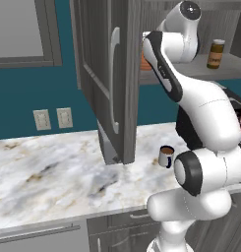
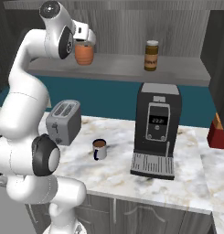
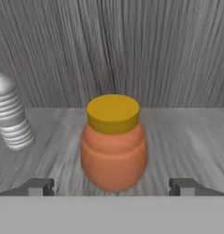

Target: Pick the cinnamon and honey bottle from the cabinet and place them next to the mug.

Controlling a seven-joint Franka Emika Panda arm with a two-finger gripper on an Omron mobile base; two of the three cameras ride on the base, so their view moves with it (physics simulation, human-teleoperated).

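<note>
Item 1, arm: I see it reared up from the base, elbow folded high, wrist turned into the cabinet (image 1: 105,74) at shelf level. The gripper (image 3: 112,186) faces the back wall, its two dark finger tips (image 3: 39,187) spread as wide as they go, one on each side of the honey bottle (image 3: 113,144); nothing is held, and I see clear shelf between each tip and the jar.

Item 2, honey bottle: squat, bulbous, matte orange body with soft horizontal ribs, flat yellow disc lid. Upright on the shelf, centred between the tips.

Item 3, cinnamon (image 2: 151,55): slim dark-brown cylinder, pale lid, light label band. Upright on the same shelf, well apart from the honey bottle.

Item 4, cabinet: grey wood grain, door swung open, long curved silver handle (image 1: 113,81).

Item 5, mug (image 2: 99,149): small, blue and white, side handle, dark brown inside. On the marbled countertop (image 1: 48,172), between a brushed-metal toaster (image 2: 64,121) and a boxy dark coffee machine (image 2: 156,130).

Item 6, ribbed clear plastic bottle (image 3: 12,119): on the shelf, at the left edge of my hand view
</note>
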